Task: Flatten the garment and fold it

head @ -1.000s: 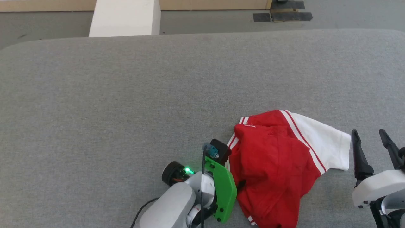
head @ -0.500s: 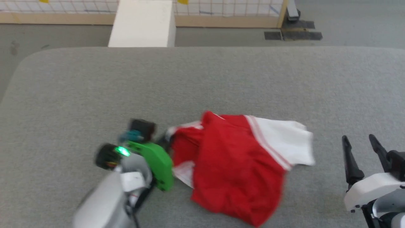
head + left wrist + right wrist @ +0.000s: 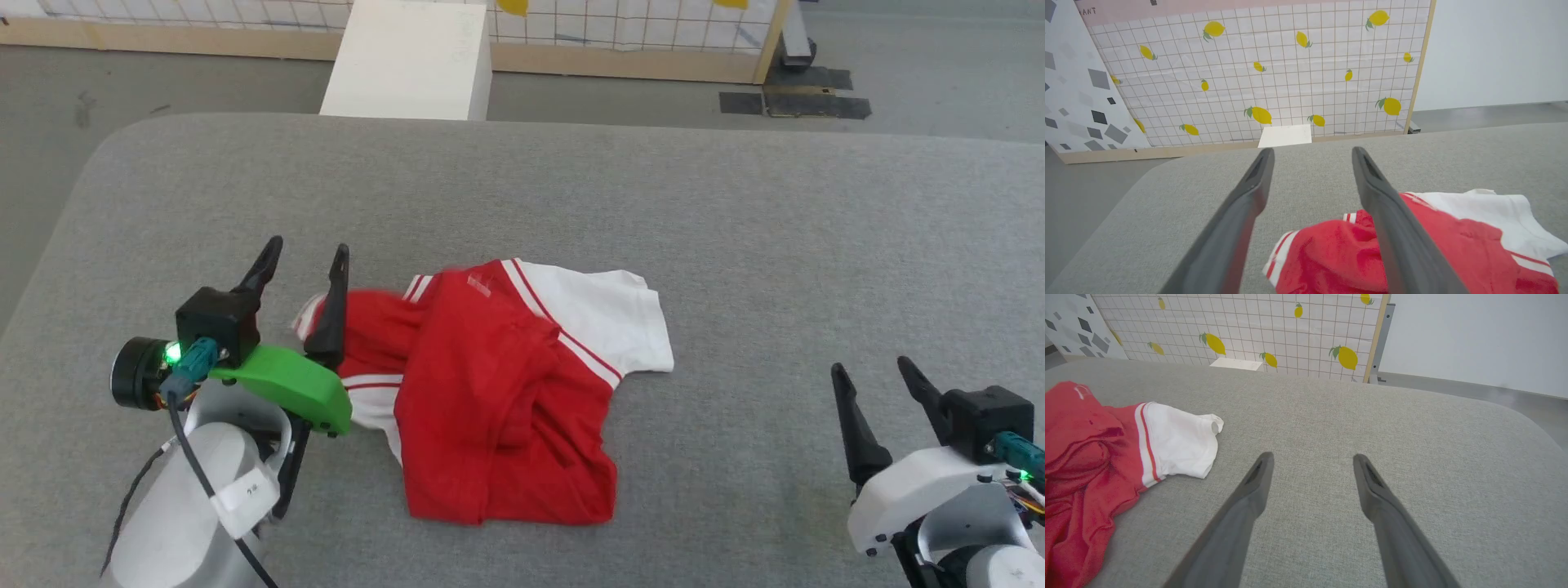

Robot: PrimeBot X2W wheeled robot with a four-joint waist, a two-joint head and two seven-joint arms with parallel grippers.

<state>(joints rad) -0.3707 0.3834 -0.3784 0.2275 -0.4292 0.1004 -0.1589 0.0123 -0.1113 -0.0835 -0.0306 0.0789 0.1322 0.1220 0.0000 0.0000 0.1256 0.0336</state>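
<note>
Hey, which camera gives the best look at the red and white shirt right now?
The head view: the whole garment lies crumpled on the grey table. The left wrist view shows its near part, partly behind a finger of the left pincer. The right wrist view cuts it off, showing one white sleeve and some red.

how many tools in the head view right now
2. The left tool stands open at the left edge of the garment; the right tool stands open at lower right, apart from it.
</note>
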